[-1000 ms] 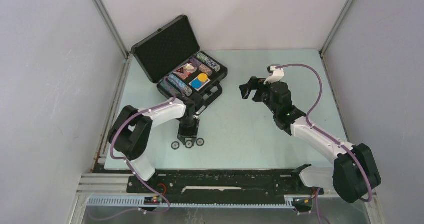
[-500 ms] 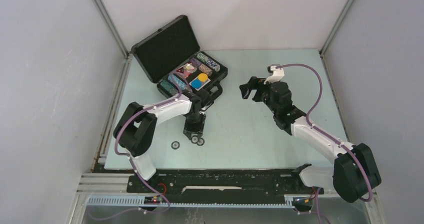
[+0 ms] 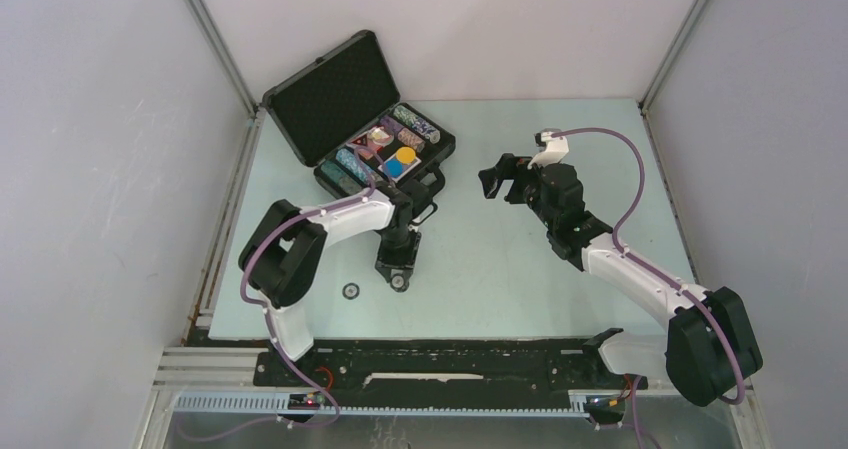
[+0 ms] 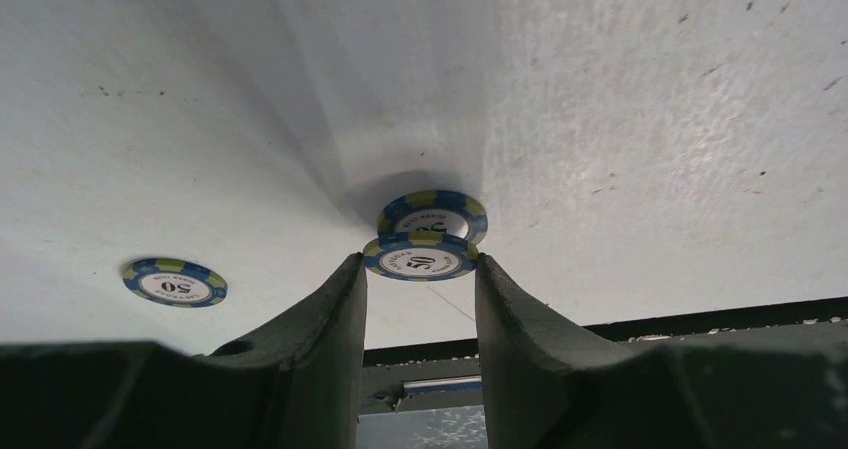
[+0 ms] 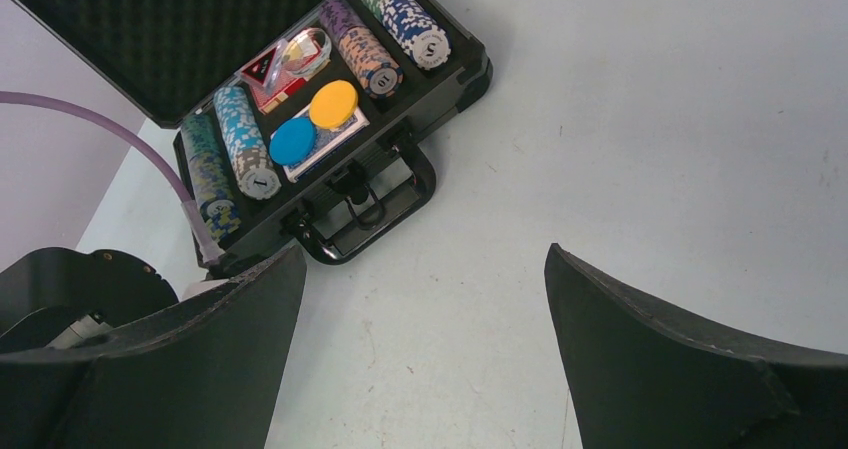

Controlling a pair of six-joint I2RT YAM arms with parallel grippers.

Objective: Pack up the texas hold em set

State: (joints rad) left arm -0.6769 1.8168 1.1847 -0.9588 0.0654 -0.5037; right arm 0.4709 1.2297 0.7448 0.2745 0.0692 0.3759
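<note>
Left gripper (image 4: 420, 259) has slid right, pinching a 50 chip (image 4: 420, 263) over its neighbour chip (image 4: 432, 215) (stack-building for the poker case (image 3: 330, 99)); the third chip (image 4: 175, 281) waits lower left, and the right gripper (image 5: 425, 254) gapes wide.

Top view from high at the near edge, looking down on the whole table (image 3: 480, 269), left wrist view low, close on a chip (image 4: 420, 260), facing the near rail (image 4: 700, 317), right wrist view higher, tilted down at the case (image 5: 470, 69), also in top view
</note>
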